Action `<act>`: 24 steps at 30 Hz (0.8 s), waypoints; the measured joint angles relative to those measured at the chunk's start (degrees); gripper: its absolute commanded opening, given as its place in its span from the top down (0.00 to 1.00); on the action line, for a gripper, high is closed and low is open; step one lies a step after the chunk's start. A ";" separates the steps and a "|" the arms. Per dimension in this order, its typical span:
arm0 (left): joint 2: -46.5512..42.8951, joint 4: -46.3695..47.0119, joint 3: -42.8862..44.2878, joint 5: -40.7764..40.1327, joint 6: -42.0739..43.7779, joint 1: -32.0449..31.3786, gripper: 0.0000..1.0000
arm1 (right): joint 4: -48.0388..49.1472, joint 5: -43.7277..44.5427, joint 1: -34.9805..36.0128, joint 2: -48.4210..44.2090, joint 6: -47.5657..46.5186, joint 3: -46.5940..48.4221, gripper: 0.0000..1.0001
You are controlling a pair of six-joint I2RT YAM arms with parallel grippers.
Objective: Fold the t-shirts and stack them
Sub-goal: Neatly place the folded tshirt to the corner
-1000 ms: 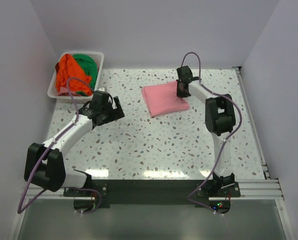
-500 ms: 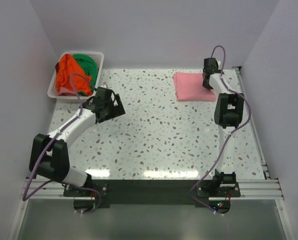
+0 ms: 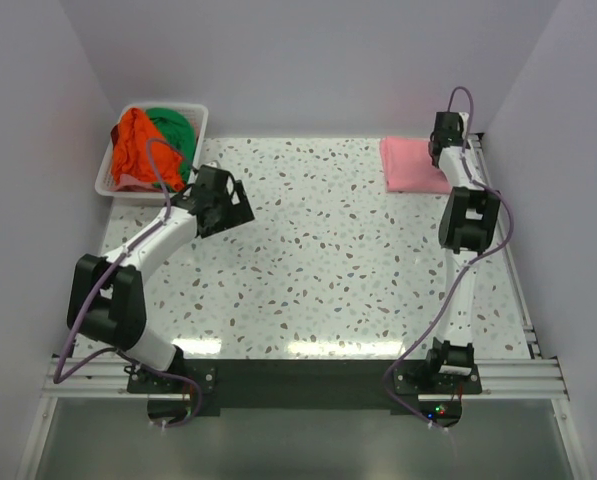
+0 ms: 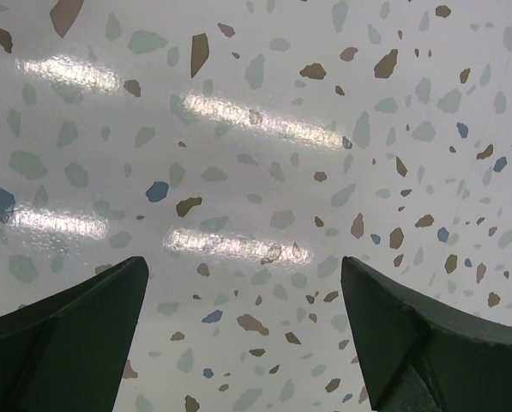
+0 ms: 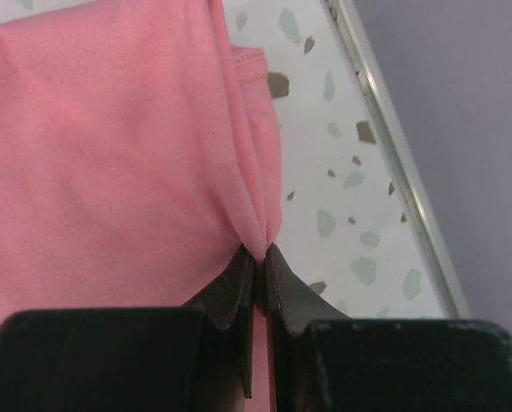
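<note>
My right fingers (image 5: 259, 260) are clenched on a pinch of the pink shirt (image 5: 110, 154), a small ridge of its edge gathered up between the two tips. The shirt is folded into a flat packet and lies in the far right corner of the counter (image 3: 318, 260), close beside the metal rail (image 5: 393, 146) that runs along that side (from my wrist, bare speckled surface shows between the cloth and the rail). My right arm is stretched far out to reach it.

My left fingers (image 3: 234, 207) are released, spread wide with nothing between them; below them I see only speckled counter with glare streaks. They hang over the left half of the counter, just in front of the basket (image 3: 200, 125), not touching it.

The basket stands at the far left corner. The orange shirt (image 3: 136, 145) is bunched in it on the left and stays inside the near rim, and the green shirt (image 3: 173, 130) is crumpled beside it on the right. Both are unfolded, well apart from the pink one.
</note>
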 measured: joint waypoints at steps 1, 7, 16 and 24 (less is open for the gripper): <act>0.28 -0.02 0.17 -0.02 0.00 0.00 0.00 | 0.83 0.07 -0.31 0.33 -1.14 0.39 1.00; 2.27 -0.26 1.64 -0.15 0.00 0.00 0.00 | 5.92 2.03 -1.27 3.69 -8.04 4.33 1.00; 5.16 -0.61 3.85 0.00 0.02 0.00 0.00 | 9.27 5.01 -1.70 6.12 -11.56 5.95 1.00; 5.53 -1.20 4.61 0.00 0.02 0.00 0.00 | 9.97 5.95 -2.84 6.12 -11.41 5.95 0.80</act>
